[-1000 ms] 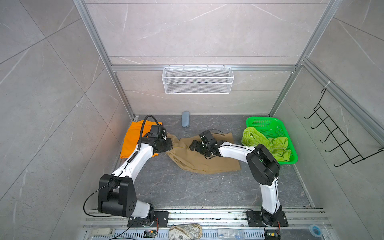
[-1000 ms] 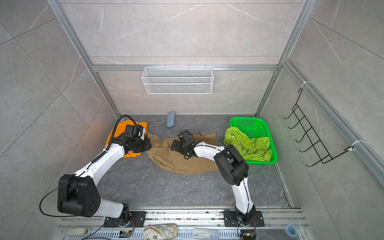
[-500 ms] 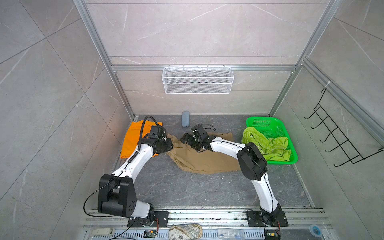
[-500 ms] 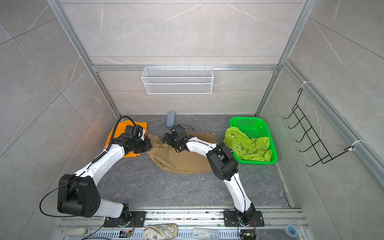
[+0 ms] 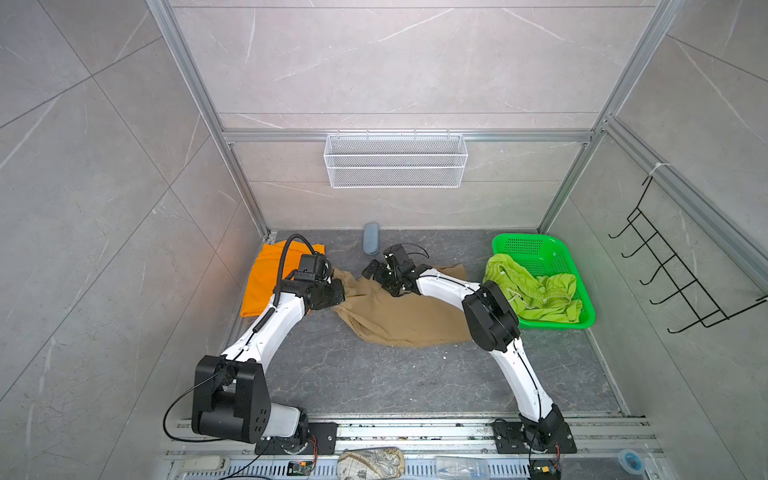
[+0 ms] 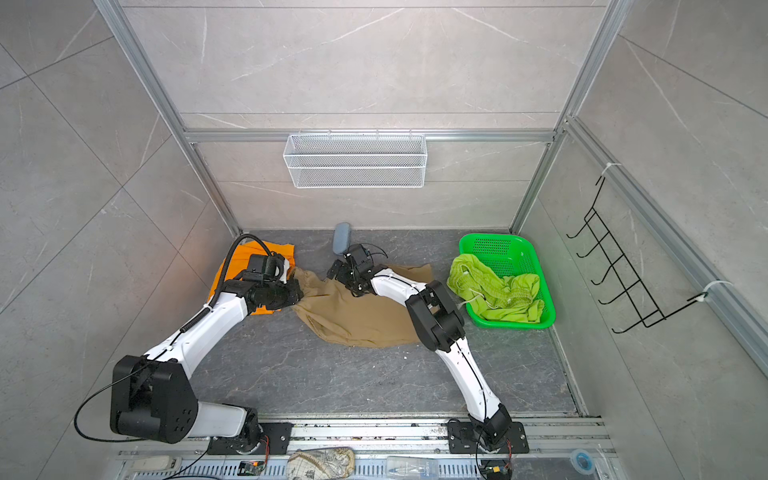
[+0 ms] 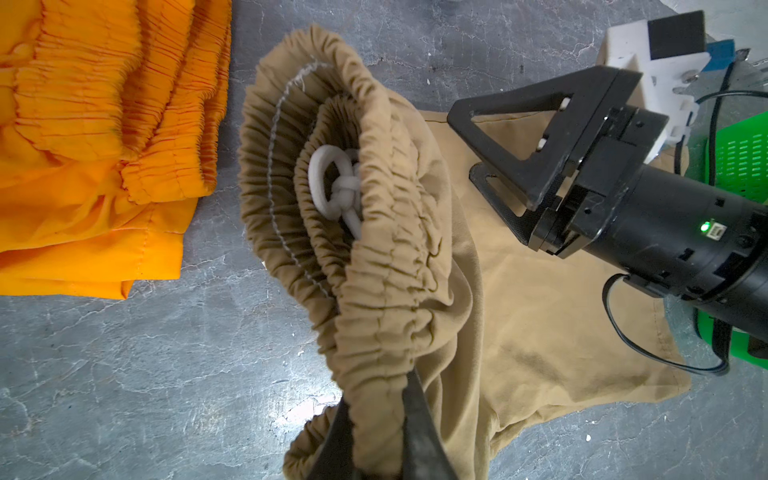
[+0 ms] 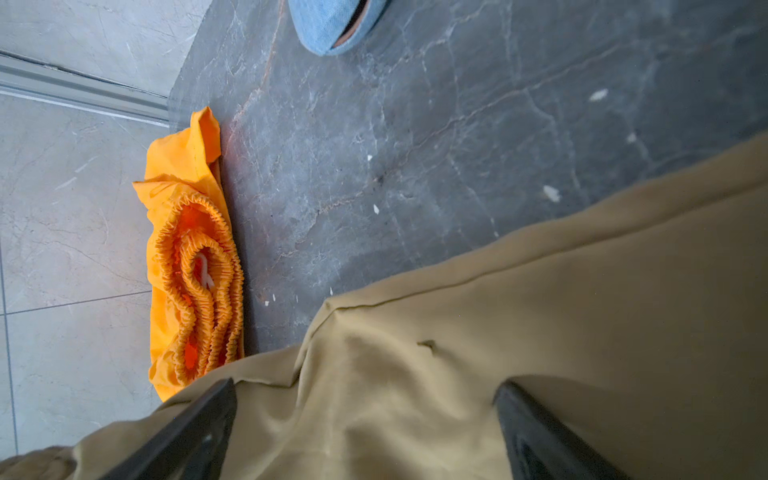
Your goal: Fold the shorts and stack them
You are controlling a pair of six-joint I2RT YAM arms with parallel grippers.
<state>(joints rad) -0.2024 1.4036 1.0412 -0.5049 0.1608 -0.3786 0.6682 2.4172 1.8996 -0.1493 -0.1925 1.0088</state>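
Note:
The khaki shorts [image 5: 407,316] [image 6: 357,316] lie spread in the middle of the floor. My left gripper [image 5: 338,291] [image 7: 378,386] is shut on their gathered waistband, which stands lifted, with the white drawstring [image 7: 332,187] showing inside. My right gripper [image 5: 380,276] [image 8: 365,386] is open, its jaws wide apart, low over the far part of the khaki cloth [image 8: 540,332] and holding nothing. The orange shorts [image 5: 262,282] [image 8: 195,266] lie folded at the far left by the wall. The lime green shorts [image 5: 528,291] [image 6: 490,291] lie crumpled in the basket.
A green plastic basket [image 5: 536,245] stands at the far right. A blue-grey slipper-like object [image 5: 371,243] [image 8: 336,25] lies by the back wall. A white wire basket [image 5: 395,160] hangs on the back wall and a black hook rack [image 5: 681,282] on the right wall.
My right gripper has moved left and toward the back wall across the khaki shorts, still open. The left arm has stayed where it was, shut on the waistband.

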